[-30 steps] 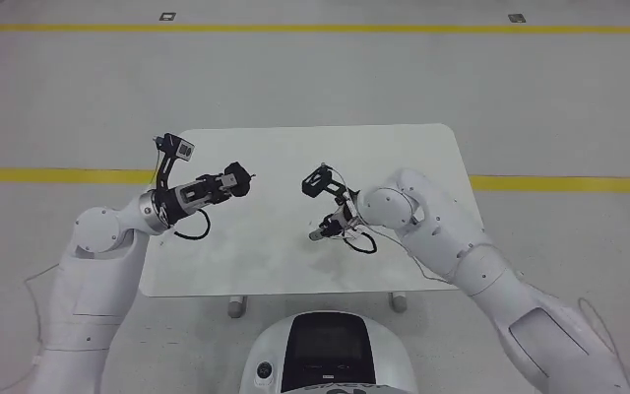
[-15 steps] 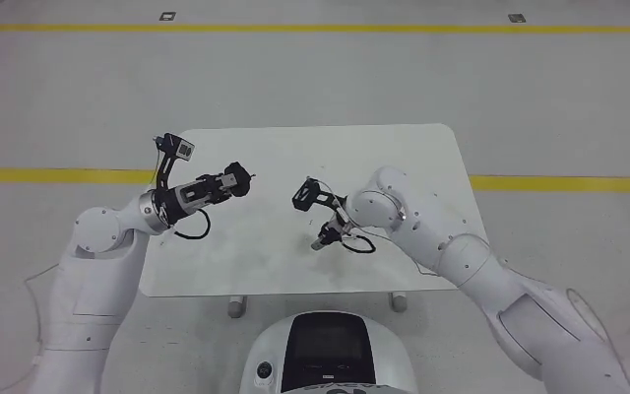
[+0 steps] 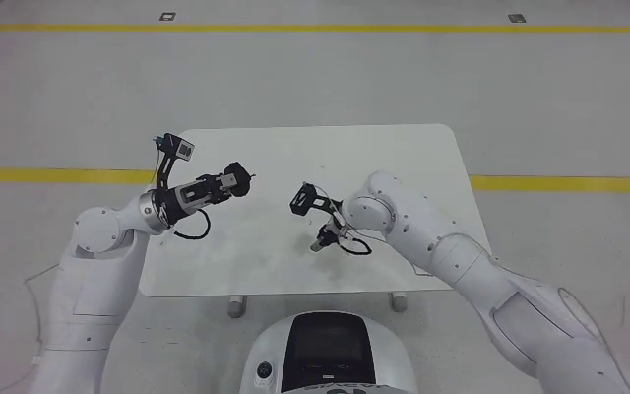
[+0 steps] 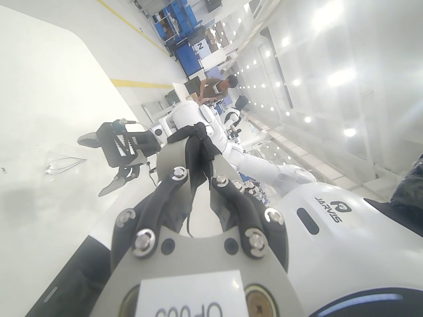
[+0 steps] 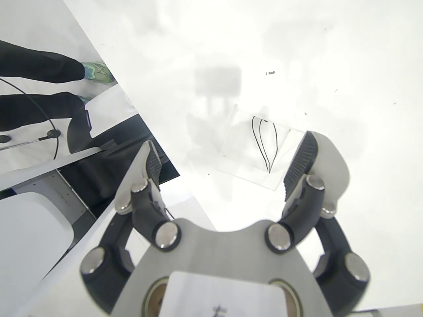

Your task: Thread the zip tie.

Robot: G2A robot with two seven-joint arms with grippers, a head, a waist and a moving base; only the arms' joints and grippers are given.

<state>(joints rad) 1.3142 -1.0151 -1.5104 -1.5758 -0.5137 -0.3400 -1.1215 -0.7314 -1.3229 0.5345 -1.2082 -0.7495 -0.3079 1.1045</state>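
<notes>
My left gripper (image 3: 243, 179) hangs above the table's left part, shut on a black zip tie (image 4: 197, 140); a thin black strand of it runs back between the fingers. My right gripper (image 5: 228, 163) stands open just above the table near its front edge (image 3: 317, 244). Under it lies a clear plastic bag (image 5: 241, 163) holding thin black zip ties (image 5: 264, 143), just off the inner side of one finger (image 5: 299, 159). In the left wrist view the right gripper (image 4: 115, 179) shows farther off beside that bag (image 4: 62, 163).
The white table (image 3: 394, 158) has bare surface at the back and right. Its front edge (image 5: 185, 186) runs close to the right gripper, with the floor beyond.
The right arm's wrist has swung left and its gripper has edged toward the table's front edge. The left arm has kept still.
</notes>
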